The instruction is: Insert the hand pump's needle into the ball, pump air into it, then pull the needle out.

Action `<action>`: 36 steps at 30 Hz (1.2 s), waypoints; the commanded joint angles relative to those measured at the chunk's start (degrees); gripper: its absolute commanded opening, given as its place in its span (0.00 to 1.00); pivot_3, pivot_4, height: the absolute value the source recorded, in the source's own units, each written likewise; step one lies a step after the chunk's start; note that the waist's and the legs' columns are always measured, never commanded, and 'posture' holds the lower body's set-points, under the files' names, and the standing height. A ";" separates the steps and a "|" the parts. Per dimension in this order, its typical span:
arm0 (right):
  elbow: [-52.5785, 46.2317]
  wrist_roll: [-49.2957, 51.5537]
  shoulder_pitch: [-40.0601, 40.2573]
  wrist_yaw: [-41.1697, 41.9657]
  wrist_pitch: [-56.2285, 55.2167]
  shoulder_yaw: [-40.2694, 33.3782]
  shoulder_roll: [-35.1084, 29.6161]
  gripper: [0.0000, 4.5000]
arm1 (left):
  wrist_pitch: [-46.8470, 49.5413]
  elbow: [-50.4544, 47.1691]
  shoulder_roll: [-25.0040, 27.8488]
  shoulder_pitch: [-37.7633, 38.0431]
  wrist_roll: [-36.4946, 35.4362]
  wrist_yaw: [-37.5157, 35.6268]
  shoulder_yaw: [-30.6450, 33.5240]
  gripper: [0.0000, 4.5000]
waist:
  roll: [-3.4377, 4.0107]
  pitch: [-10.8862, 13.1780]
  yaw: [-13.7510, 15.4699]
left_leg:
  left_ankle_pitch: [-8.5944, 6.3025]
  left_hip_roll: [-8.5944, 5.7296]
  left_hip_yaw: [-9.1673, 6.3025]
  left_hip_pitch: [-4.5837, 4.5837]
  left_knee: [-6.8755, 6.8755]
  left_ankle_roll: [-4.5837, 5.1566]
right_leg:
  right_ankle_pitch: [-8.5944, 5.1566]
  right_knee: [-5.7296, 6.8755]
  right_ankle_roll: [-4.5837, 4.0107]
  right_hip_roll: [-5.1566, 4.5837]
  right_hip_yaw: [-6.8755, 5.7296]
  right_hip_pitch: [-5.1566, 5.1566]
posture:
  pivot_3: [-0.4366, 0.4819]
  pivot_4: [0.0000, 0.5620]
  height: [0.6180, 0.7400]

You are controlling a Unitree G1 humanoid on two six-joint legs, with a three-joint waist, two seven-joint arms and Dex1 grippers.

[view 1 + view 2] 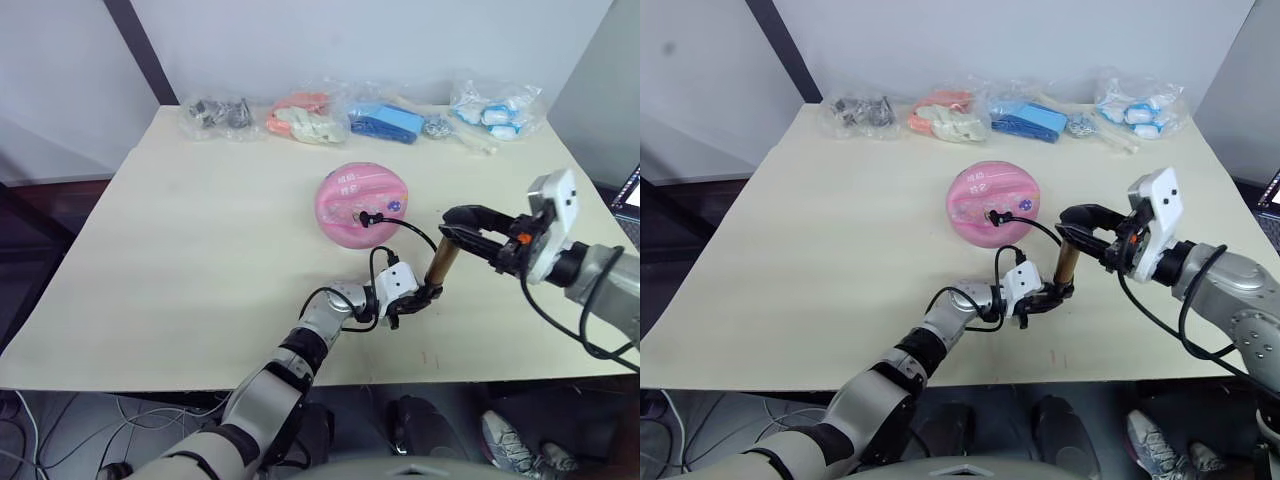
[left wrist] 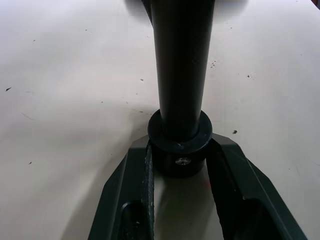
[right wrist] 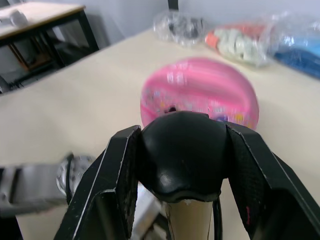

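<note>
The pink ball [image 1: 358, 200] lies mid-table, sagging a little on top. A small black fitting [image 1: 367, 218] sits against its near side; the needle itself is hidden there. From it a thin black hose [image 1: 420, 236] curves to the hand pump [image 1: 442, 262], which stands tilted on the table right of the ball. My left gripper [image 1: 424, 297] is shut on the pump's black bottom cap [image 2: 180, 150]. At the top of the pump my right gripper [image 1: 463, 228] is shut on the black handle [image 3: 182, 147], which sits low on the brass cylinder [image 3: 189, 220].
Several clear bags of small items line the table's far edge: dark parts [image 1: 215, 114], orange-white pieces [image 1: 305, 118], blue pieces [image 1: 385, 122] and white-blue pieces [image 1: 495, 110]. The beige table [image 1: 180, 260] ends close behind my arms.
</note>
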 commanded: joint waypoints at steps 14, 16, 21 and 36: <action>1.78 -6.36 -1.31 3.43 3.49 2.19 1.34 0.43 | 2.43 0.74 1.01 2.49 1.60 -1.10 -1.58 0.23 | 0.11 -0.21 -0.73 | -0.02 0.04 0.01 0.66 -0.19 -0.02 | -0.08 -0.18 -0.07 -0.01 -0.01 0.70 | 0.48 0.27 1.00; 0.22 -2.27 -5.42 2.69 6.61 -1.78 -0.51 0.43 | 2.35 1.06 0.97 2.32 1.66 -1.02 -1.58 0.23 | 0.33 0.09 -0.66 | -0.01 0.00 0.01 0.56 -0.18 -0.02 | -0.07 -0.22 -0.06 -0.06 -0.02 0.64 | 0.48 0.27 1.00; -1.28 6.43 -14.17 0.52 14.85 -7.99 -6.02 0.43 | 2.09 1.67 0.83 1.97 1.77 -0.98 -1.43 0.23 | 0.63 0.24 0.10 | 0.00 -0.12 -0.03 -0.41 -0.06 -0.02 | 0.10 -0.04 -0.30 -0.15 -0.02 -0.32 | 0.48 0.27 1.00; 5.76 23.12 -34.16 -5.27 23.05 -15.21 -18.38 0.43 | 1.69 2.46 0.71 1.65 1.83 -0.84 -1.11 0.23 | 0.63 0.54 0.58 | 0.00 -0.31 -0.02 -0.90 0.06 0.00 | 0.10 0.00 -0.28 -0.44 -0.11 -0.74 | 0.48 0.27 1.00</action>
